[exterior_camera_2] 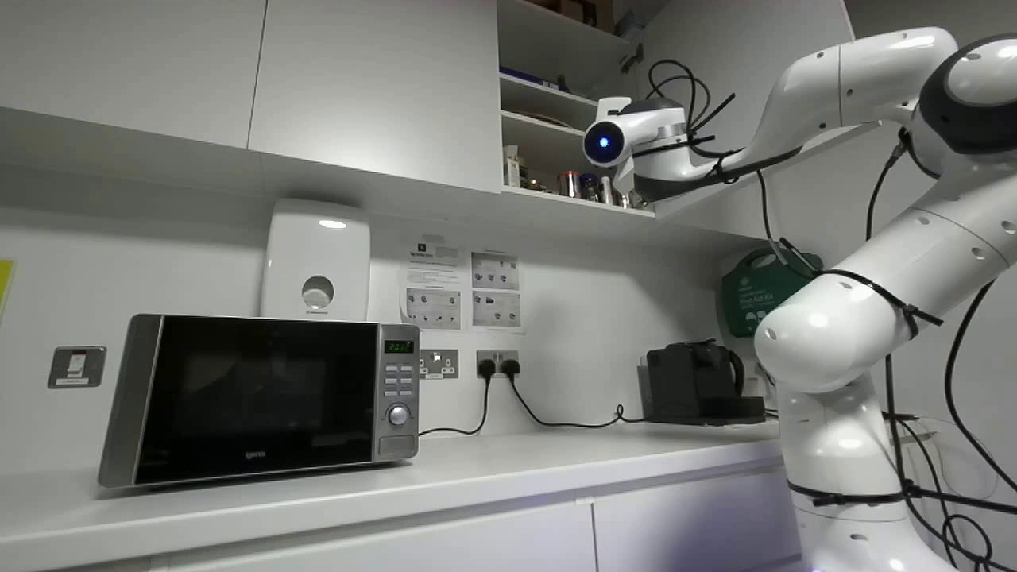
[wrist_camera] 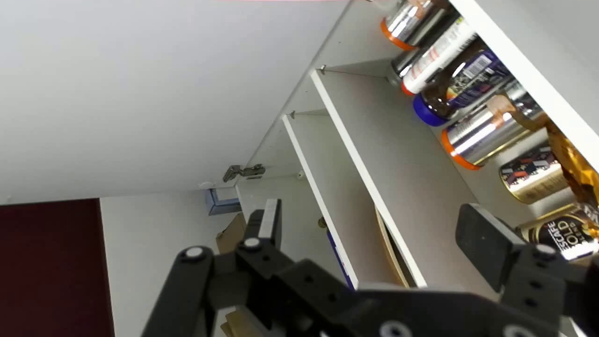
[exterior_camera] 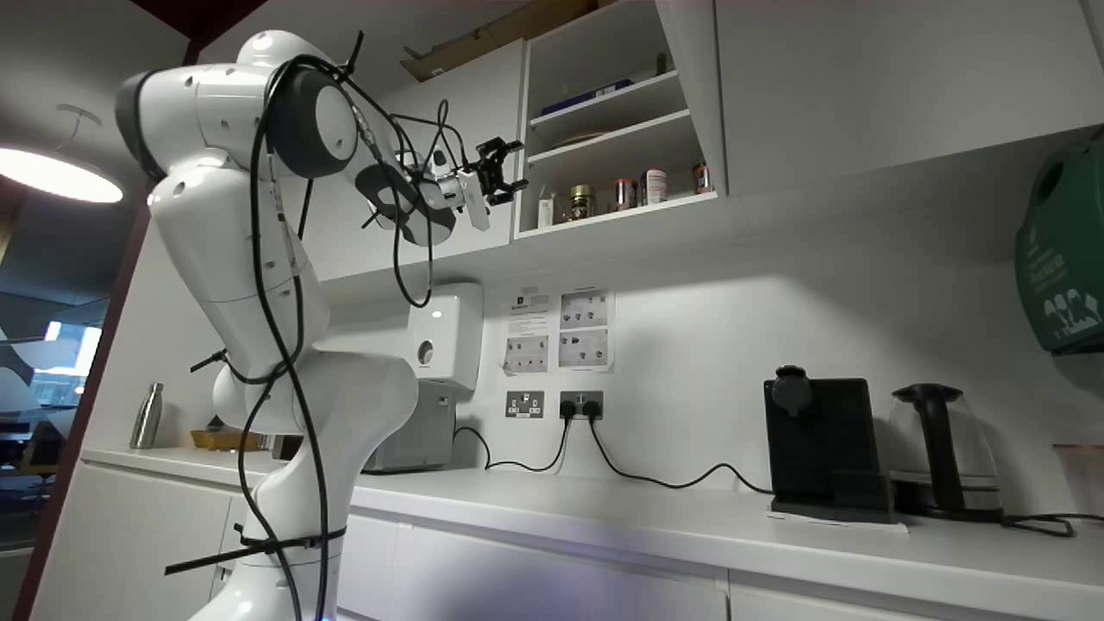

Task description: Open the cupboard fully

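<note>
A white wall cupboard stands open in both exterior views [exterior_camera: 609, 135] [exterior_camera_2: 568, 197] and in the wrist view [wrist_camera: 355, 154]. Its white door [exterior_camera: 700, 69] is swung outward on the right side; it also shows in an exterior view [exterior_camera_2: 747, 48] behind the arm and fills the upper left of the wrist view [wrist_camera: 154, 93]. Tins and jars [wrist_camera: 472, 135] stand on the bottom shelf. My black gripper [exterior_camera: 520, 166] is in front of the cupboard's opening near its left edge. Its fingers are spread with nothing between them [wrist_camera: 376, 229]. The fingers are hidden behind the wrist in an exterior view.
Closed cupboard doors [exterior_camera_2: 373, 79] adjoin the opening. A cardboard piece [exterior_camera: 509, 34] lies on top. Below, the counter [exterior_camera: 552, 509] holds a coffee machine [exterior_camera: 824, 448], a kettle [exterior_camera: 944, 453] and a microwave [exterior_camera_2: 270, 397]. A green first aid kit [exterior_camera: 1069, 250] hangs on the wall.
</note>
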Controlling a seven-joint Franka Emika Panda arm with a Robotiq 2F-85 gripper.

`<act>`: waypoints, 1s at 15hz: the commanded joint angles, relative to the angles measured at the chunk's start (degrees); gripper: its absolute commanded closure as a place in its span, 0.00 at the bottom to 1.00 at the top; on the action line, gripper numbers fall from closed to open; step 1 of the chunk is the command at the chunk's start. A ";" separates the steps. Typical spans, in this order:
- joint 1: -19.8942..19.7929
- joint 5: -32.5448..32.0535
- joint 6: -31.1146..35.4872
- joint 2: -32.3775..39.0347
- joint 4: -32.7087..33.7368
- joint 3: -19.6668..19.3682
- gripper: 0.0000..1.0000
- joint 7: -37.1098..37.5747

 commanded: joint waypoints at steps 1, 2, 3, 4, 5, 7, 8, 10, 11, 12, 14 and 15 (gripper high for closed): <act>0.21 2.36 6.41 5.16 5.45 -3.50 0.00 8.66; -0.05 3.92 8.03 5.93 5.91 -4.32 0.00 10.51; -0.33 6.11 9.80 6.63 6.11 -5.16 0.00 11.63; -0.65 8.91 11.66 7.33 6.31 -5.89 0.00 11.97; -0.91 11.85 13.76 7.75 6.29 -6.54 0.00 11.62; -1.76 19.73 17.21 8.65 5.84 -6.96 0.00 7.72; -2.39 24.11 18.45 8.84 5.43 -6.55 0.00 4.28; -4.90 31.17 17.95 9.48 4.86 -4.42 0.00 -4.58; -6.24 33.46 16.85 9.76 4.86 -3.21 0.00 -8.49; -7.16 36.20 16.37 9.91 4.93 -2.53 0.00 -12.68; -1.98 42.64 16.89 8.99 4.86 -6.29 0.00 -21.19; -6.14 48.60 20.36 9.11 4.89 -4.58 0.00 -25.32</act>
